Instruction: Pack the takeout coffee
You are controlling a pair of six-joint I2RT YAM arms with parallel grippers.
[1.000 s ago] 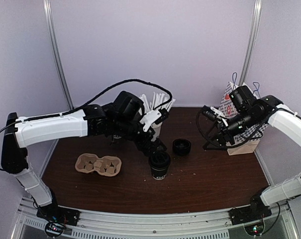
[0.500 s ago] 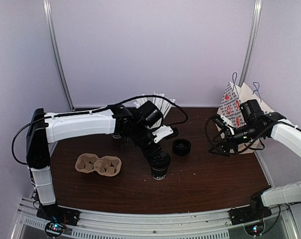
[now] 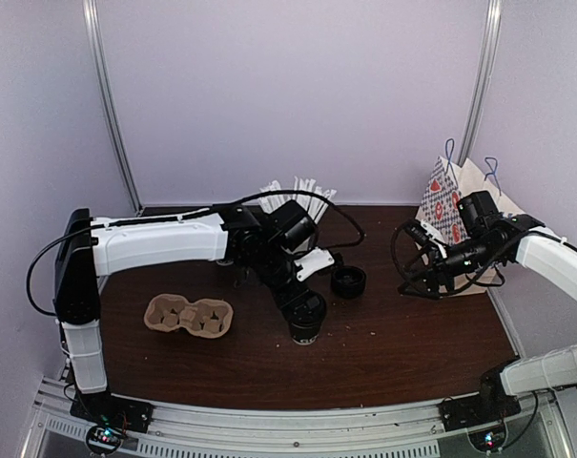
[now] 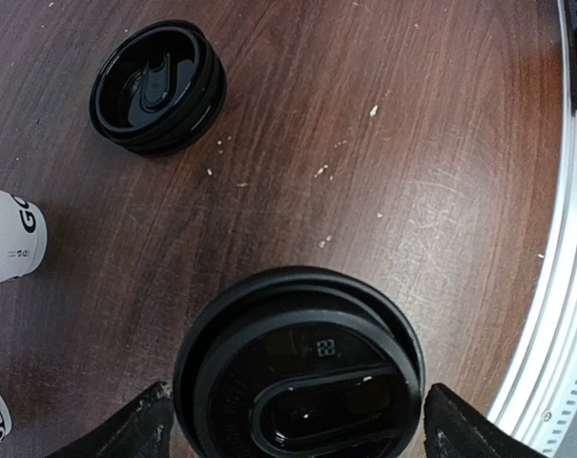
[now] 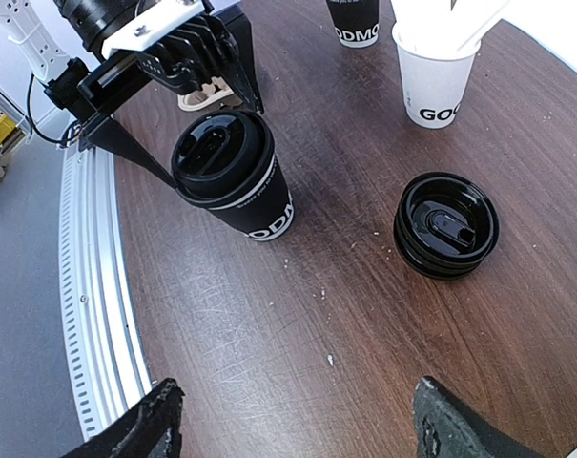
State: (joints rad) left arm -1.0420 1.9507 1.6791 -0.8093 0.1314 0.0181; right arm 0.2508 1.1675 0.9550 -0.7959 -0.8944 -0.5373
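- Takeout coffee (image 3: 307, 326) is standing upright on the table (image 3: 402, 353), approx mid-table, black lid on. White lettering is showing on its side in the right wrist view.
- Its base is resting on the wood, not lifted.
- L arm is reaching in from the left side. Left gripper (image 3: 305, 305) is sitting directly over the coffee, pointing down.
- L wrist view: its fingers (image 4: 145, 431) are straddling the lid, one each side, spread wide, w/ each tip lying just beside the lid rim. Cannot tell whether they are touching the cup wall below.
- Loose black lids (image 3: 348, 281) are lying in a short stack just beyond the coffee and to its right, apart from it.
- Pulp carrier (image 3: 188, 315) is lying flat on the table, well to the left of the coffee, pockets facing up.
- White cup of straws (image 5: 436, 81) is standing farther back, behind the lids. A black lidless cup (image 5: 355, 24) is standing near it, cropped by the frame edge.
- R arm is bending in from the right side. Right gripper (image 5: 298, 420) is hanging above the table, well apart from the coffee, jaws spread wide and gripping nothing. Its cam is looking toward the coffee and lids.
- Paper bag (image 3: 441, 205) w/ red print and blue handles is standing at the far right of the table, and the R arm is partly covering it.
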